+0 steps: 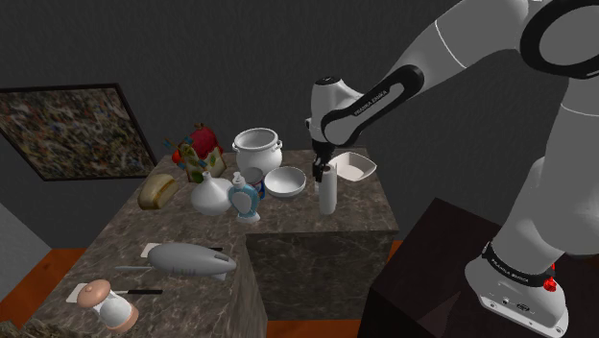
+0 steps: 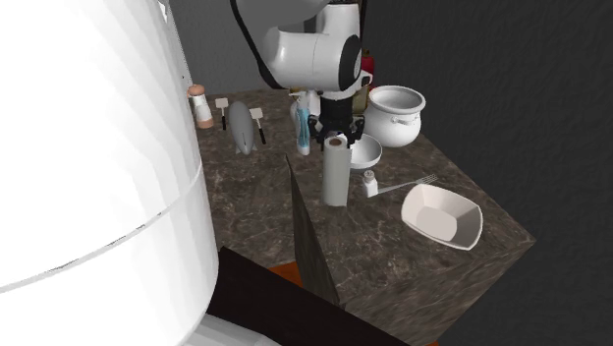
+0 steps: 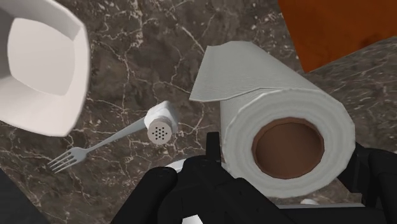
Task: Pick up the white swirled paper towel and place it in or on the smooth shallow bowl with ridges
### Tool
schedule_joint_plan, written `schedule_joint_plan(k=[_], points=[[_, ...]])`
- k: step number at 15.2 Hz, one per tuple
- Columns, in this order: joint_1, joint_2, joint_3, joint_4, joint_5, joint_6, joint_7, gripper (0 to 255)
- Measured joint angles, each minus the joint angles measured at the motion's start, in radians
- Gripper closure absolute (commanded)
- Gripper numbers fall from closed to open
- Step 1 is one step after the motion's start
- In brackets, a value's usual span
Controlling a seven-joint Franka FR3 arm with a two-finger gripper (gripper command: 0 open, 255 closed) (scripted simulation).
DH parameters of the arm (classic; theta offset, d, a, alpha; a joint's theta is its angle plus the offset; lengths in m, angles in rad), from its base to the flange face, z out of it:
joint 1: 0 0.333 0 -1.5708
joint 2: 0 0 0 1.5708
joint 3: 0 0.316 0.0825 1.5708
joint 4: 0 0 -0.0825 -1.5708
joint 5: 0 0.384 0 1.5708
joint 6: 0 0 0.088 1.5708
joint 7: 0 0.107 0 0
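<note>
Paper towel point(image 3: 286, 121), a white roll with a brown core tube and a loose sheet edge down its side, stands on end on the marbled worktop point(image 2: 393, 251), near the edge closest to the shoulder camera. Its long axis is vertical, with the open core facing up. The gripper point(image 1: 324, 169) sits over the upper end, its black fingers clasping the roll's sides. A small shaker point(image 3: 159, 127) lies nearby.

Shaker point(image 3: 159, 128) and fork point(image 3: 81, 153) sit right next to the towel roll point(image 3: 286, 130), with the square dish point(image 3: 39, 63) just beyond them. The counter point(image 2: 393, 260) this side of the dish is open.
</note>
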Motion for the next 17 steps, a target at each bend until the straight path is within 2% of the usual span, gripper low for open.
schedule_joint_plan(k=[15,17], points=[[0.001,-0.114,0.002,0.072,0.008,-0.186,-0.01,255],[-0.013,-0.117,-0.009,0.086,0.012,-0.201,-0.039,255]])
